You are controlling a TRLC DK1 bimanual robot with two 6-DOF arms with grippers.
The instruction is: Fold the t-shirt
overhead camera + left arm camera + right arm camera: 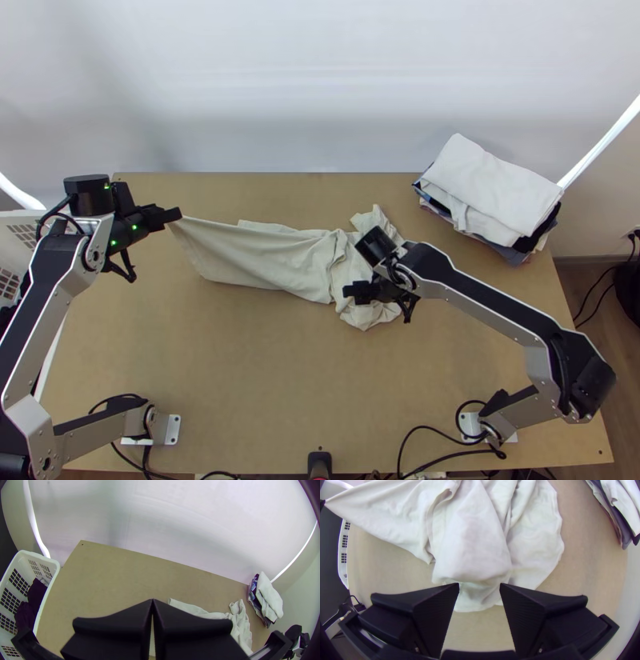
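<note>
The cream t-shirt (272, 258) lies bunched at its right part, while its left part stretches up to a corner at my left gripper (178, 214). In the left wrist view my left gripper (152, 605) has its fingers together, shut on that corner; some of the shirt (241, 623) lies beyond. My right gripper (352, 292) is over the near side of the bunched part. In the right wrist view my right gripper (479, 588) is open, with a loose fold of the shirt (470, 553) just past its fingertips.
A stack of folded clothes (492, 192) sits at the table's back right. A white basket (50, 590) holding dark cloth stands beside the table's left edge. Cables (432, 440) run along the near edge around the arm bases.
</note>
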